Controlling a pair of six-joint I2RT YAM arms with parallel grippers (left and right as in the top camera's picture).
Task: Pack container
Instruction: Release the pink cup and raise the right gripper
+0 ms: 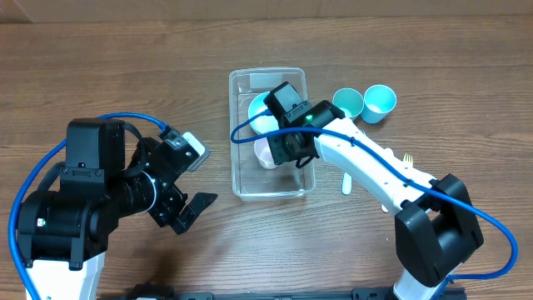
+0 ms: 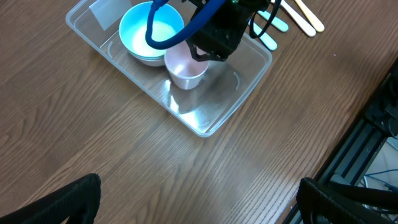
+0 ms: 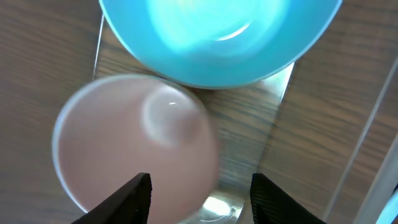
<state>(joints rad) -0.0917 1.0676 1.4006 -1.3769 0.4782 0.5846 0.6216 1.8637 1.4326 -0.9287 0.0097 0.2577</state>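
Observation:
The clear plastic container lies at the table's middle; it also shows in the left wrist view and the right wrist view. Inside it stand a light blue bowl and a pink cup. My right gripper is open and low inside the container, with one finger over the cup and the other beside its rim. My left gripper is open wide and empty over bare wood, left of the container.
Two teal cups stand to the right of the container. Two light blue utensils, a white one and a cream one lie near the right arm. The table's edge and a dark frame show at the front.

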